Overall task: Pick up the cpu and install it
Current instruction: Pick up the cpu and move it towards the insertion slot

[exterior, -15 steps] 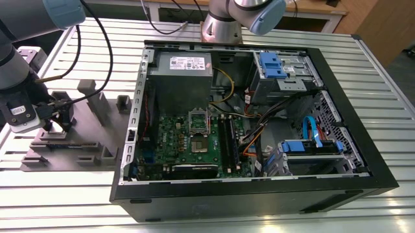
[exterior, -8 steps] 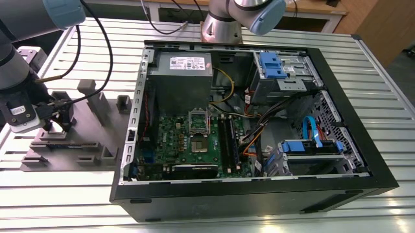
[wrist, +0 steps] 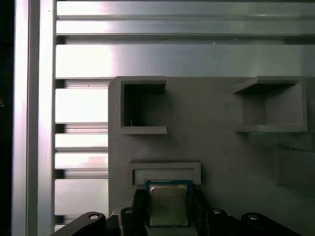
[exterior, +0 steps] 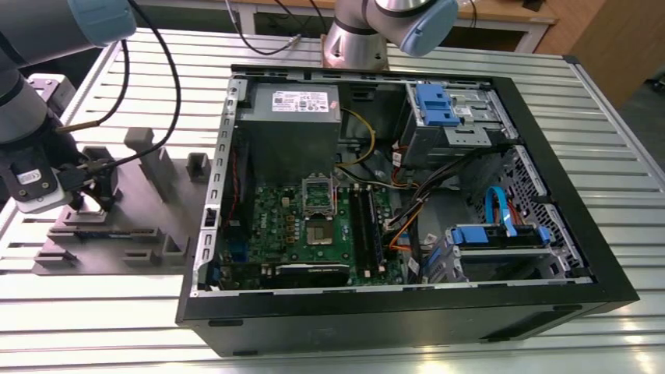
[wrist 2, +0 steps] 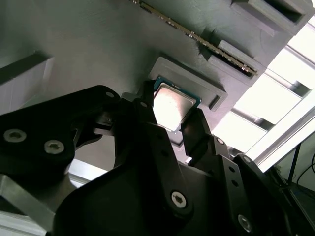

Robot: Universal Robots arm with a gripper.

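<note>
1. Here, in both wrist views, the cpu point(wrist: 168, 204) point(wrist 2: 173, 104) lies by a raised frame on the grey fixture point(wrist: 221, 147).
2. Narrow fingers point(wrist: 140, 209) clamp its two opposite edges.
3. At the exterior view's left, the gripper point(exterior: 89, 199) stands well apart from the open computer case point(exterior: 613, 257).

Over on the exterior view's left, the arm point(exterior: 23, 109) bends down from above, wrist point(exterior: 31, 181) hanging low and the tool point(exterior: 92, 195) below it. In both wrist views the black fingers point(wrist 2: 147, 115) point(wrist: 139, 209) pinch opposite edges of the cpu point(wrist 2: 171, 102) point(wrist: 168, 206).
</note>
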